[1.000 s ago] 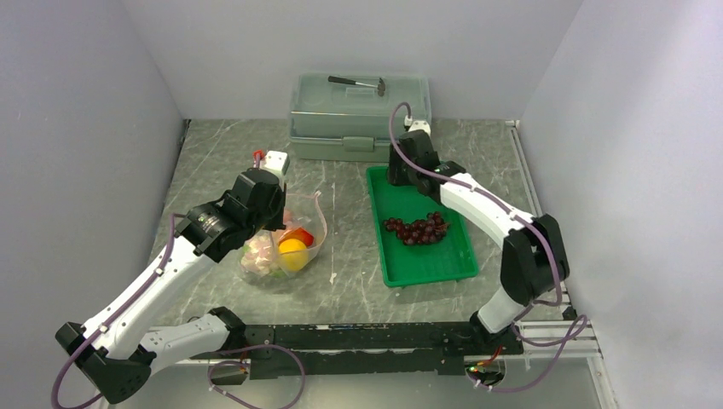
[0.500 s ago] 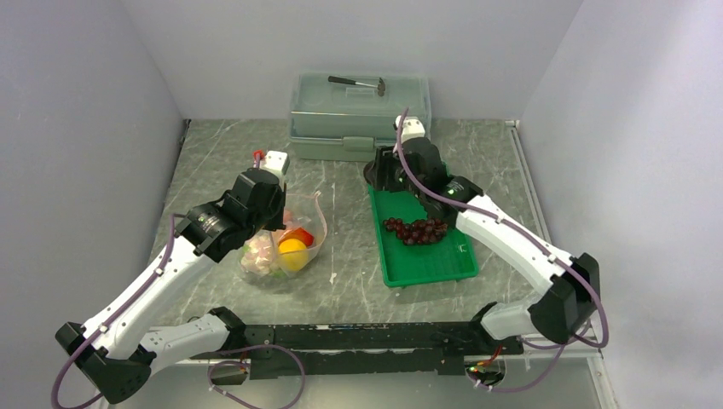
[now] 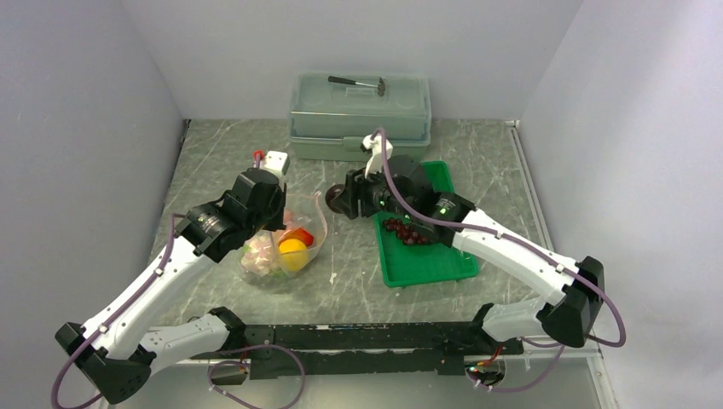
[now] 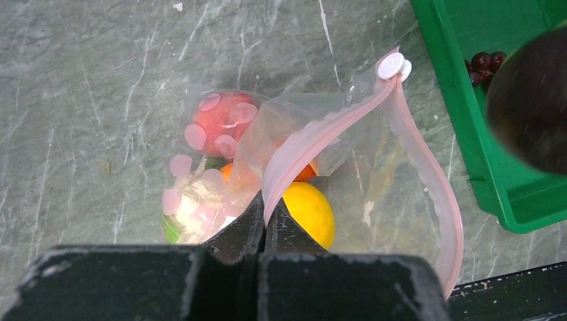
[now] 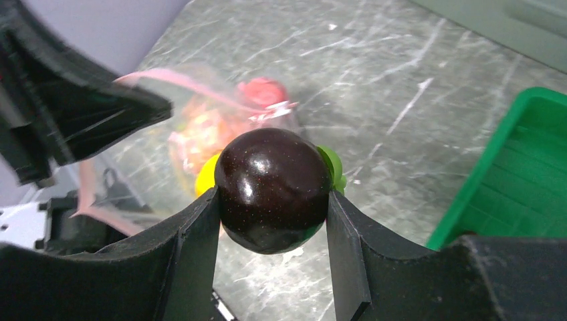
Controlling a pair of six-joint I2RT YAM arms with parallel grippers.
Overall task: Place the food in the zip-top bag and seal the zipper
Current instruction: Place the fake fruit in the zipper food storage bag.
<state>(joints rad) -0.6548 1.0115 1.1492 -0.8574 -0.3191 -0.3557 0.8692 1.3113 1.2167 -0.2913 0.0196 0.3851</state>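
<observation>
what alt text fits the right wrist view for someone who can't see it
The right gripper clamps a dark, glossy round fruit in the foreground. Beyond it, on a grey marbled table, lies an open zip-top bag of colourful food, with the corner of a green tray at right.

No readable text, label, brand, number or sign shows anywhere.

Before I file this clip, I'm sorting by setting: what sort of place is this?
Probably a robot lab test cell, not a kitchen: plain grey walls box in the marbled table, and a hammer lies on a storage box at the back.
</observation>
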